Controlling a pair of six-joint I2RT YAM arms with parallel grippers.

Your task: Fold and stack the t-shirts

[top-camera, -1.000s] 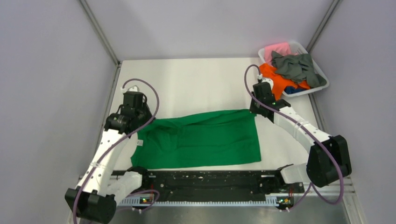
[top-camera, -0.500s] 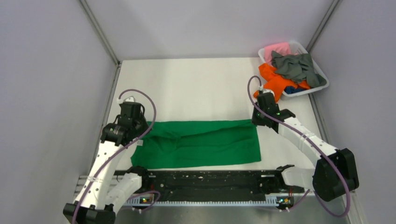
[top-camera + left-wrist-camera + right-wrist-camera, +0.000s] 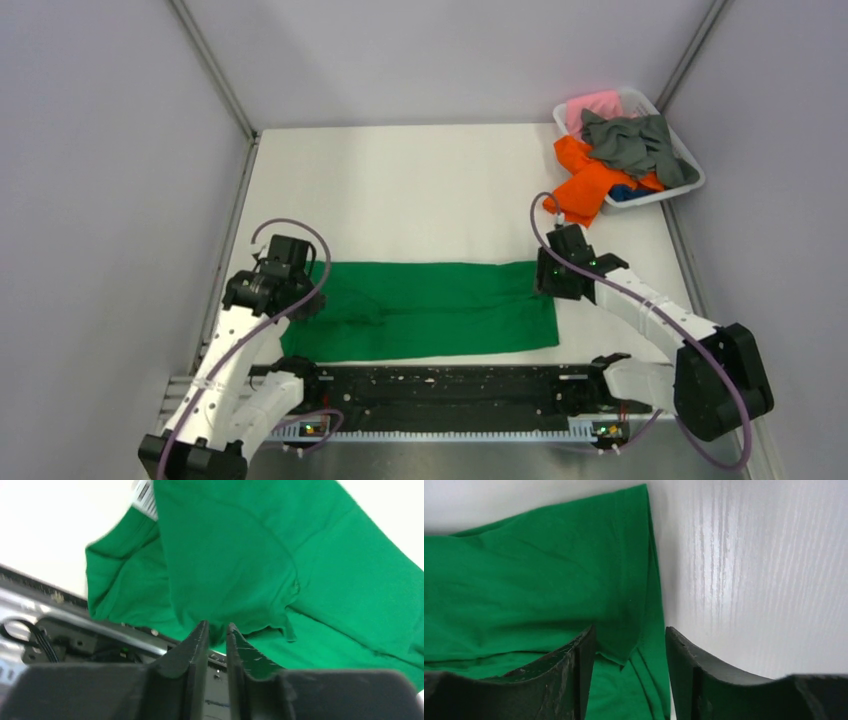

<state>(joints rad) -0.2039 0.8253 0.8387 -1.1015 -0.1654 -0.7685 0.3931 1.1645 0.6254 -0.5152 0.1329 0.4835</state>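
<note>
Top external view has the green t-shirt (image 3: 430, 310) lying as a long folded band across the lower middle of the frame, on the white tabletop (image 3: 420, 190). Its near edge is just beside the black rail (image 3: 430, 385) at the bottom. The orange t-shirt (image 3: 590, 185), dark grey t-shirt (image 3: 630, 140), pink t-shirt (image 3: 592, 105) and blue t-shirt (image 3: 622, 192) are in the white basket (image 3: 690, 180) at the upper right, and the orange one hangs over its rim.

In the right wrist view the right claw (image 3: 630, 635) is wide, and the corner of the folded cloth sits loose between its jaws, not pinched. In the left wrist view the left claw (image 3: 216, 630) is narrow, with only a thin slit. Whether any cloth is caught in it, I cannot tell.

My worry is the withdrawal. If the left claw rises while a thread of hem is caught, it may drag the upper layer and open the fold. The right one has cloth between its jaws, so a sideways move could push the corner out of line. The left end of the band looks rumpled around the sleeve (image 3: 240, 580), and a next fold over it would probably keep those wrinkles. The rail could also catch the near edge if the band slides down the frame
</note>
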